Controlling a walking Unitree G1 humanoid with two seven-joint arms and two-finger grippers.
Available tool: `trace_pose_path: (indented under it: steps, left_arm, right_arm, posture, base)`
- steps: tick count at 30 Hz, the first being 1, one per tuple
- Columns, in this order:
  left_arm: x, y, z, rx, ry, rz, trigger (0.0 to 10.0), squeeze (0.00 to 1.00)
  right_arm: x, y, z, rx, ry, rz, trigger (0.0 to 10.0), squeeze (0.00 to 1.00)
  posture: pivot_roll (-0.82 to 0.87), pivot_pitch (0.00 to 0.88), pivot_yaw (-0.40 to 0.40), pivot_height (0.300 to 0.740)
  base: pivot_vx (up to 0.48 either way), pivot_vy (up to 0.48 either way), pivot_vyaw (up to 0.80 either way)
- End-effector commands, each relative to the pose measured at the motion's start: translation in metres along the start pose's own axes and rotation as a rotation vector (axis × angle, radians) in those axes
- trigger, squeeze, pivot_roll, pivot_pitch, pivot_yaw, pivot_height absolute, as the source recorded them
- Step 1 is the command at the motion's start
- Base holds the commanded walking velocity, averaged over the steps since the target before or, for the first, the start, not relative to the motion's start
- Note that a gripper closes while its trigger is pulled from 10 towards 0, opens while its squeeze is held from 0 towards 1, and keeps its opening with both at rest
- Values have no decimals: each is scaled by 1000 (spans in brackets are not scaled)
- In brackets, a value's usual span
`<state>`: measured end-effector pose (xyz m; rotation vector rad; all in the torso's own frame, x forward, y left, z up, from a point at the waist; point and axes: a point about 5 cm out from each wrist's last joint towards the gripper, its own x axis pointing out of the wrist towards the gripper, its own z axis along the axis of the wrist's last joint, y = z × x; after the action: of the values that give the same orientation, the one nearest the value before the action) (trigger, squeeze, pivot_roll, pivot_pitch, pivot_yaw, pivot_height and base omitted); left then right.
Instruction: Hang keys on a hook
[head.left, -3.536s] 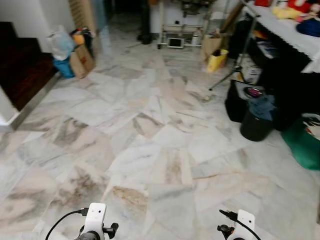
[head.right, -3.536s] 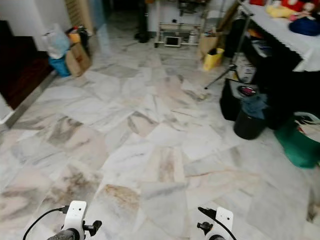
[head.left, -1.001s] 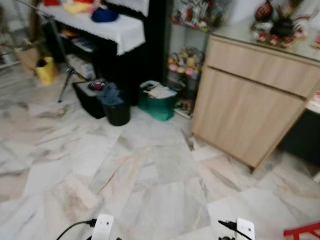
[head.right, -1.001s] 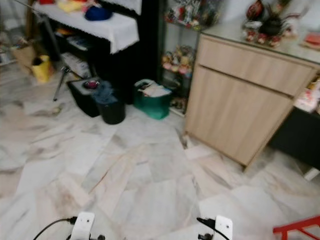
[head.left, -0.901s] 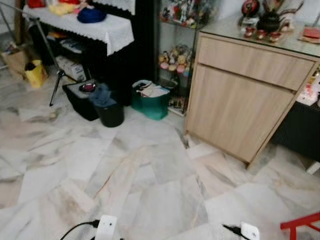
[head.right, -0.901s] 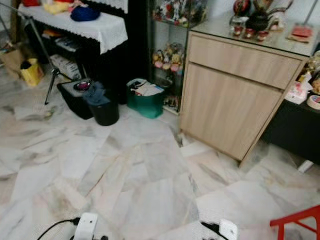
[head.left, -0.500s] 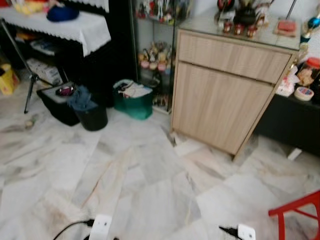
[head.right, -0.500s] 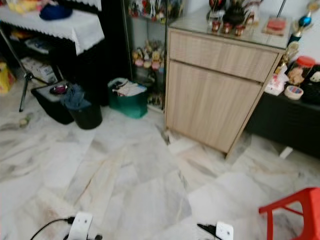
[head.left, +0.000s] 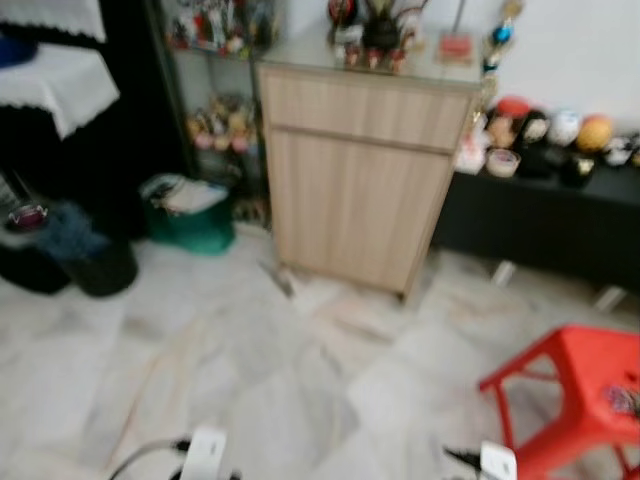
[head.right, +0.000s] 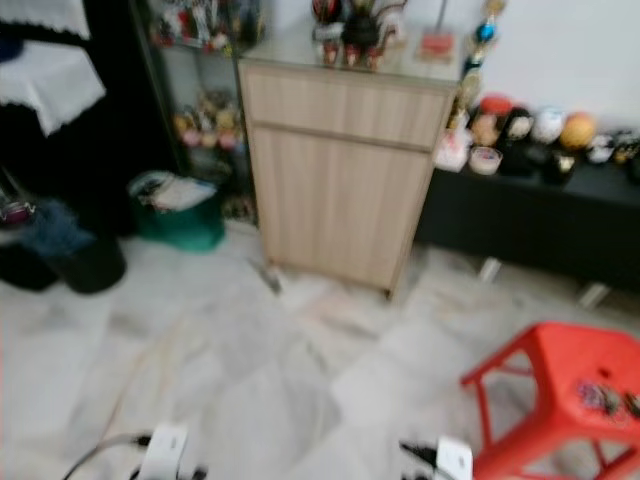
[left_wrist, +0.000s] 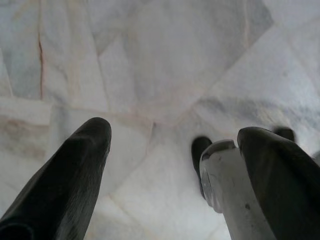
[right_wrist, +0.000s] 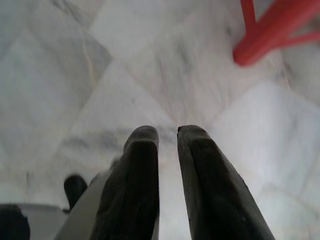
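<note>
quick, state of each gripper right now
Left gripper: open, holding nothing, over the floor.
Right gripper: fingers nearly together, nothing between them, near the red stool.

My head eyes look down at one wooden cabinet (head.left: 355, 190); my wrist cameras face marble floor (left_wrist: 165, 65) closely.
</note>
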<state>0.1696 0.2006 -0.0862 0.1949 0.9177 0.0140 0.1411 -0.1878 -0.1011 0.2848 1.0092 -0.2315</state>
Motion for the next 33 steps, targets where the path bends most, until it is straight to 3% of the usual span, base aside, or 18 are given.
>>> trace_pose_path:
  steps: [1, 33]
  left_arm:
    - [0, -5, -3, 19, 16, -10, 10000, 0]
    - [0, -7, -1, -5, 7, -13, 10000, 0]
  right_arm:
    - [0, -4, 3, 1, -8, -9, 10000, 0]
    - [0, -5, 6, 42, -32, -10, 10000, 0]
  posture:
    - [93, 0, -28, 740]
    - [76, 0, -34, 740]
  base:
    - [0, -360, 0]
    - [0, -400, 0]
